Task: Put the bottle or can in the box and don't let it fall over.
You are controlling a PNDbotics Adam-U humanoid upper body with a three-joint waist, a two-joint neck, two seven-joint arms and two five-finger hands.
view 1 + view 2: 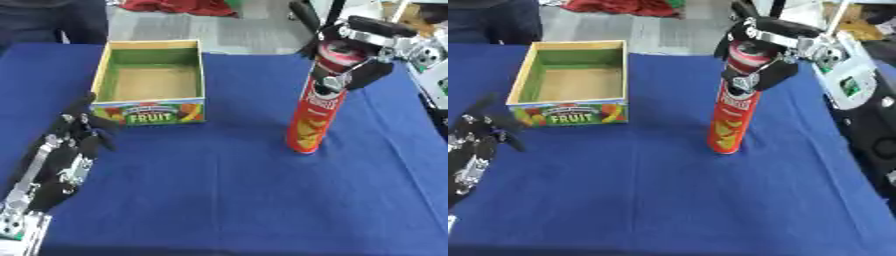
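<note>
here one red can (pixel 312 115) and one box (pixel 150 82) sit on the blue table (pixel 227 200). the can stands upright, long axis vertical, its top wrapped by the right hand (pixel 354 60). the box lies well left of that hand. the left hand (pixel 66 150) rests spread, lower left.

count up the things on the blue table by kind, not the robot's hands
Red crisp can, upright, top held by the right hand: 1
Cardboard fruit box, open and empty: 1
Total: 2
</note>
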